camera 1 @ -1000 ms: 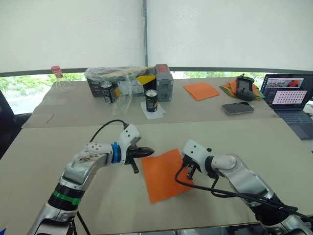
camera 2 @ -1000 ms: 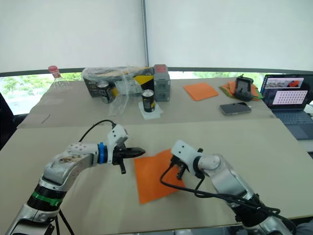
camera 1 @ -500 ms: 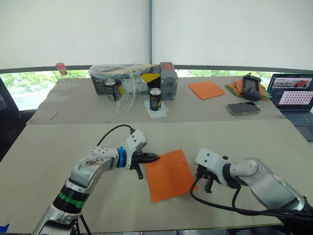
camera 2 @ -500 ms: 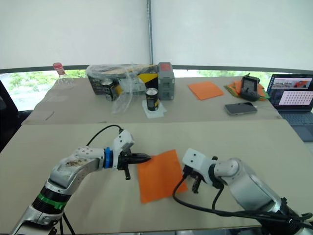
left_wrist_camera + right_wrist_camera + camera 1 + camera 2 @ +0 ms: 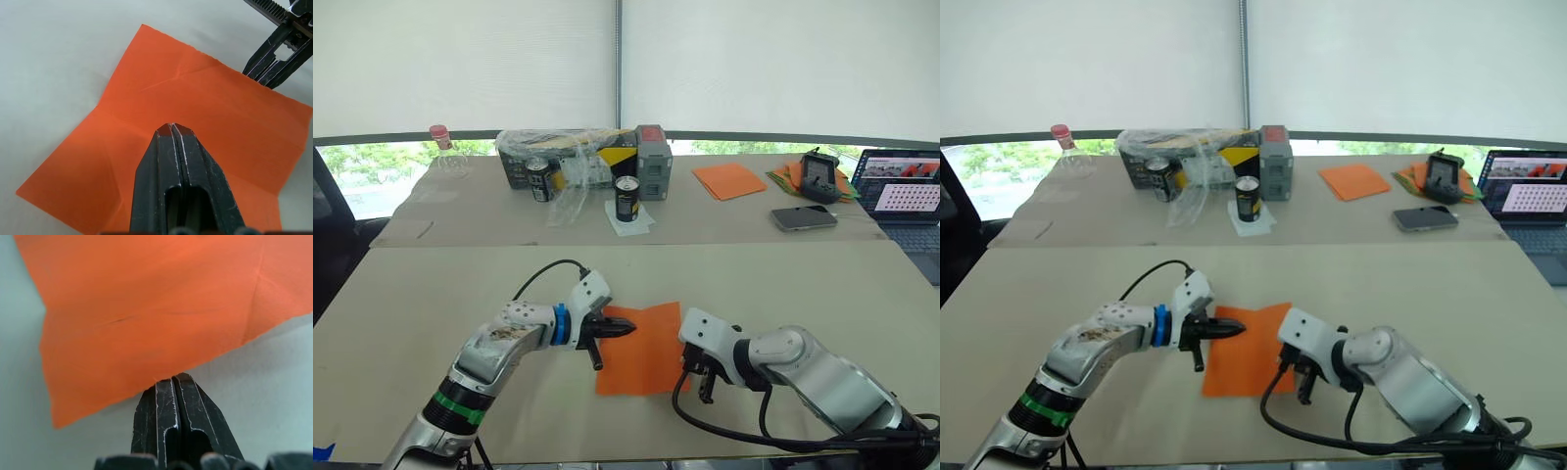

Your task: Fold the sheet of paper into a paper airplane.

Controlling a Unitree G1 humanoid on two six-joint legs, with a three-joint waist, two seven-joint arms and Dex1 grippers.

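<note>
Sheet of paper [image 5: 644, 345] lies between both tools (each closed).

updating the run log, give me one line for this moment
sheet of paper: bent, creased | left claw: shut, over sheet | right claw: shut, at sheet edge

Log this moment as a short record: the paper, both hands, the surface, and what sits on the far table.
sheet of paper: bright orange sheet of paper, lying bent on the near table, faint creases, not yet folded into a plane
left hand: left hand, fingers shut, tip over the sheet's middle
right hand: right hand, fingers shut, pointing down at the sheet's right edge
far table: two cans, plastic-wrapped box, paler orange sheet, phone, laptop
</note>
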